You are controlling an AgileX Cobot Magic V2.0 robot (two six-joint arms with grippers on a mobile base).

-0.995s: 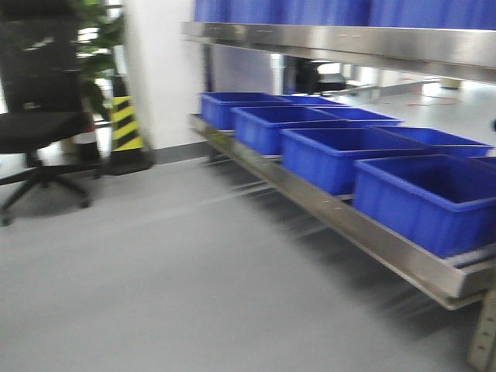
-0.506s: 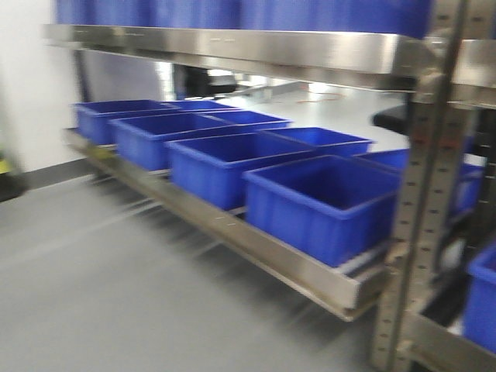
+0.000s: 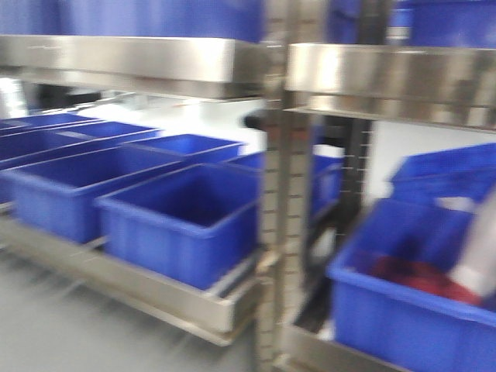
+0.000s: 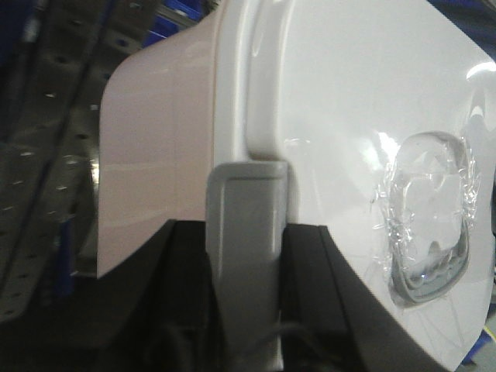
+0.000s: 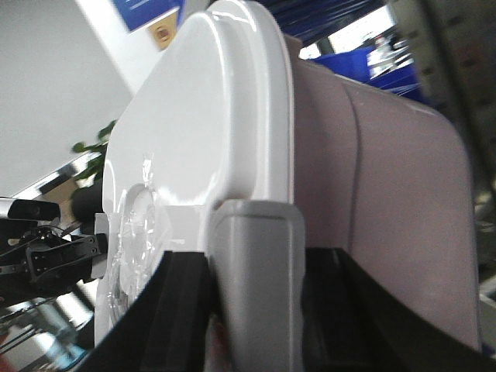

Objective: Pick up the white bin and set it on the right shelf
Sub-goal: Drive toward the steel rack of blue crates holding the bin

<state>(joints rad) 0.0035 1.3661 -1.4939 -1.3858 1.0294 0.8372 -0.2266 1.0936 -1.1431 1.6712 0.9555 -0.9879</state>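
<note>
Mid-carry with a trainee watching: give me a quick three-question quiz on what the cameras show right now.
1. True or false: the left gripper and the right gripper each grip the white bin.
2. The open crates on the rack are: A) green B) blue C) grey.
3. Fill in: the crate at lower right holds something ___ in colour.
Key: 1 true; 2 B; 3 red.
</note>
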